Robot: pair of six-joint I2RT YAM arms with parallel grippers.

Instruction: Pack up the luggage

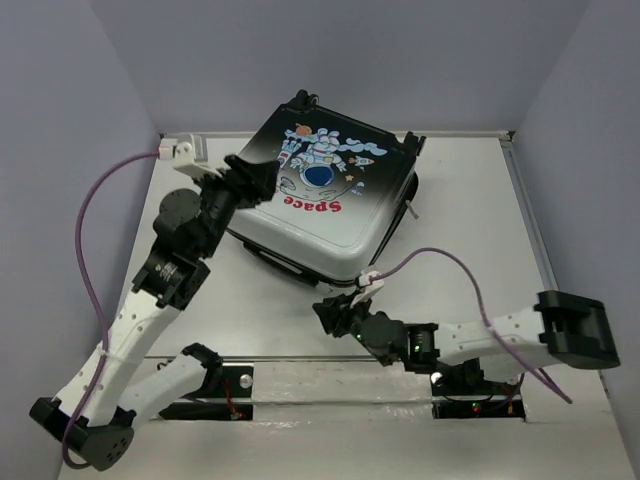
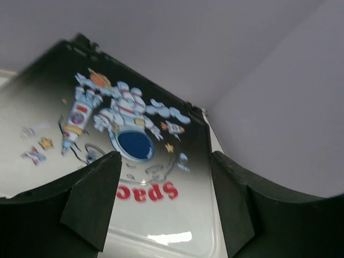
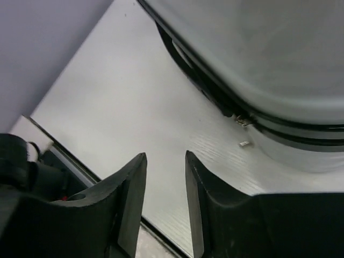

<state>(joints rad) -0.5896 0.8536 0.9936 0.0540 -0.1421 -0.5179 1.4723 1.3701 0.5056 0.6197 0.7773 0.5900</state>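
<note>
Luggage (image 1: 330, 200) lies beneath the left end effector (image 2: 164, 161).

- The table (image 1: 470, 200) has a flat, pale grey-white top, enclosed by plain walls (image 1: 330, 60) on the left, rear and right sides.
- The luggage (image 1: 320, 200) lies flat on the table, closed, with the printed shell facing up.
- It is set diagonally in the rear half, one corner close to the rear wall.
- A small pale piece (image 3: 244, 143) lies on the table top just beside the luggage's lower edge; it is too small to identify.
- Two arm bases (image 1: 225, 385) are mounted along the near edge.
</note>
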